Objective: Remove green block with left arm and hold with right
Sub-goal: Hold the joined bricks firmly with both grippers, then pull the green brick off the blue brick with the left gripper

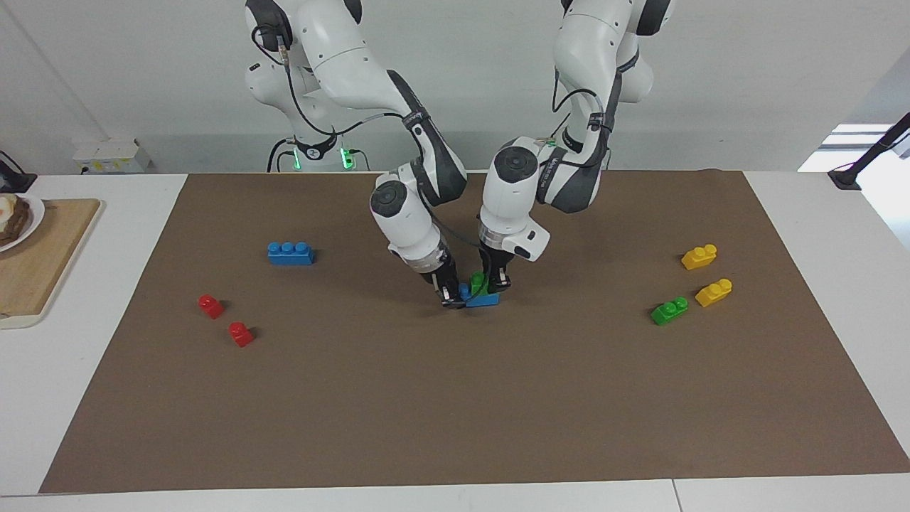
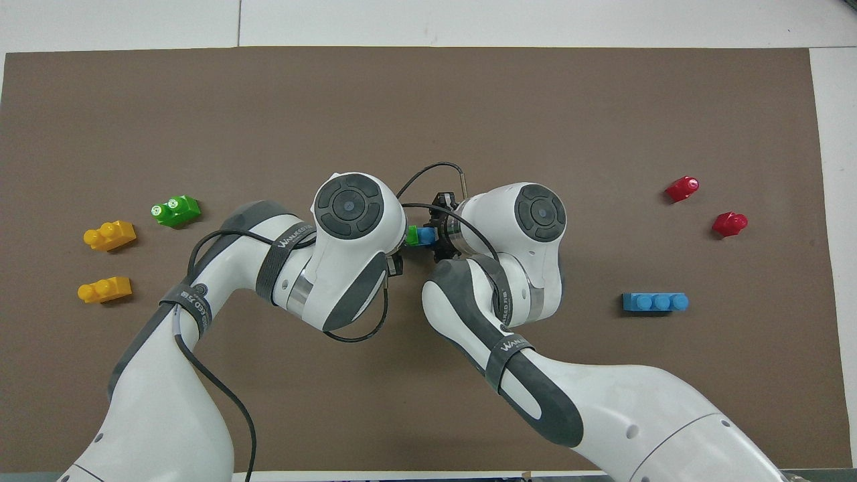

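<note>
A green block [image 1: 478, 282] with two studs sits on top of a blue brick [image 1: 486, 300] in the middle of the brown mat; both also show in the overhead view, the green block [image 2: 413, 235] beside the blue brick [image 2: 426, 235]. My left gripper [image 1: 491, 284] comes down from above and its fingers are closing on the green block. My right gripper [image 1: 451, 298] is tilted in from the right arm's end and is shut on the end of the blue brick. In the overhead view both wrists hide most of the fingers.
A second green block [image 1: 669, 311] and two yellow bricks [image 1: 699, 257] [image 1: 713, 292] lie toward the left arm's end. A blue three-stud brick [image 1: 291, 252] and two red pieces [image 1: 210, 306] [image 1: 240, 333] lie toward the right arm's end. A wooden board [image 1: 43, 263] lies off the mat there.
</note>
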`<state>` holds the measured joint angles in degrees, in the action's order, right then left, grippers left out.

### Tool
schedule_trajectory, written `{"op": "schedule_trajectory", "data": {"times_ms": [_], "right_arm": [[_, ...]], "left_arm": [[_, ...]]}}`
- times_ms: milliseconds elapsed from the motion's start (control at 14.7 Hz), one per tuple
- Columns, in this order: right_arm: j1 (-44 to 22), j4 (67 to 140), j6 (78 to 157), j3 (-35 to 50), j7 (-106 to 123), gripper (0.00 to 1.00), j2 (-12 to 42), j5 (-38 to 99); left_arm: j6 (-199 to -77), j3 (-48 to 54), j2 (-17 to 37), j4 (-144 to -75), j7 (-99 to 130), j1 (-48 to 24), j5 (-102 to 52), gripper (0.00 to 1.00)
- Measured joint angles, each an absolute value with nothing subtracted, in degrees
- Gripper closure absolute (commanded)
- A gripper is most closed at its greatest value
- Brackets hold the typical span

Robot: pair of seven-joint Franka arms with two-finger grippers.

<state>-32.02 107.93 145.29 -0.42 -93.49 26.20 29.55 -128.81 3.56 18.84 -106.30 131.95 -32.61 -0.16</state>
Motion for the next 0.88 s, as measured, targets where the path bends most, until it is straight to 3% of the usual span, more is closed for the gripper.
{"op": "schedule_trajectory", "data": {"times_ms": [611,882], "right_arm": [[-32.0,107.9,145.3,-0.4,-93.2,1.0,26.2,29.6],[-31.9,107.9,145.3,-0.5,-93.2,1.0,26.2,29.6]], "left_arm": [[-128.4,3.6,18.6,-106.1,131.2,-32.6,-0.1,0.84],[-125.5,3.5,15.5,-106.0,130.4,-31.7,-0.4,0.84]]}}
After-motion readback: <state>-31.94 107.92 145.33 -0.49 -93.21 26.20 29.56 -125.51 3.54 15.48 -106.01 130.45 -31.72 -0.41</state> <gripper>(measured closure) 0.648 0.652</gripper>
